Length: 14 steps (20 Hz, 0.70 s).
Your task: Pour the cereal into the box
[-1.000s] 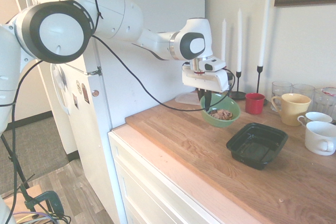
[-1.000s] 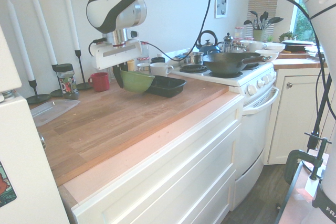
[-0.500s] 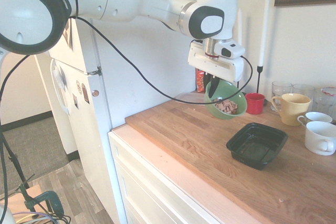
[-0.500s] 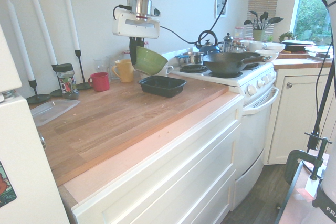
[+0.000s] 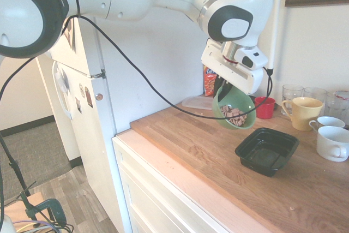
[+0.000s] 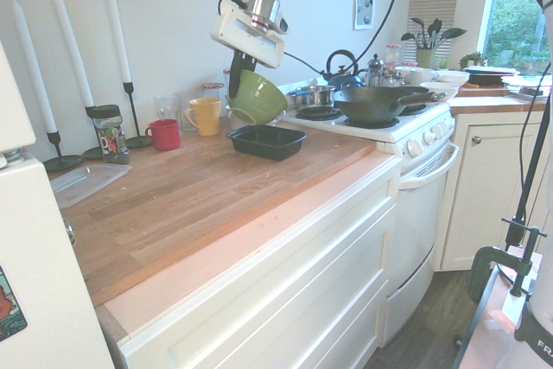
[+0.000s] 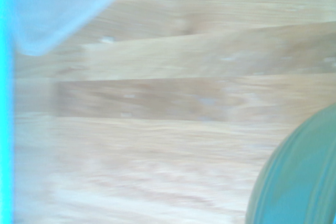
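Cereal (image 5: 234,115): heaped at the low side of the green bowl (image 5: 233,107), none spilled yet.
Bowl: lifted higher and tipped further than a second ago.
Jaws: gripper (image 5: 222,87) clamped on the bowl's rim.
Box (image 5: 266,150): empty on the tabletop (image 5: 202,145), just beyond the bowl.
Meaning: pouring is judged imminent.

The bowl (image 5: 235,107) hangs tilted in the air above the counter (image 5: 207,151), with the cereal (image 5: 234,115) heaped in its low side. The box (image 5: 267,150) sits on the counter just beside and below it, and the mugs (image 5: 301,112) stand behind, near the wall.
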Available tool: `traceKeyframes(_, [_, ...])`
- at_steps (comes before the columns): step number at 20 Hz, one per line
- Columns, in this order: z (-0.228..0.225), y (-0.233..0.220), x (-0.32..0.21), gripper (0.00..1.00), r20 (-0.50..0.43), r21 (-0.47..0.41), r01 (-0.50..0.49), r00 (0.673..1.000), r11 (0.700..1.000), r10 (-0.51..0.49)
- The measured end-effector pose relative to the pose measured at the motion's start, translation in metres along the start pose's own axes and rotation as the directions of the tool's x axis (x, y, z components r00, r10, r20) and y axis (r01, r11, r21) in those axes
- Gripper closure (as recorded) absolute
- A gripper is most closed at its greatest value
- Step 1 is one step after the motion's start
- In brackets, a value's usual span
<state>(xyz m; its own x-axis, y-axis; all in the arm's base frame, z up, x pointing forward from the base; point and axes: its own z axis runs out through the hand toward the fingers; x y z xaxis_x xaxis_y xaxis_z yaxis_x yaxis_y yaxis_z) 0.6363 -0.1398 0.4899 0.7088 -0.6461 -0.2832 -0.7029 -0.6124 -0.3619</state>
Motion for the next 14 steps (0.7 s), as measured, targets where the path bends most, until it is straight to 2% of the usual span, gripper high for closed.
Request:
traceKeyframes(3, [0.003, 0.009, 0.006, 1.00, 0.075, 0.039, -0.030, 0.997, 0.999, 0.027])
traceKeyframes(8, [0.008, 0.022, 0.029, 1.00, 0.102, 0.091, -0.079, 0.992, 0.993, 0.070])
traceKeyframes(14, [0.006, 0.036, 0.054, 1.00, 0.190, 0.176, -0.130, 0.977, 0.976, 0.096])
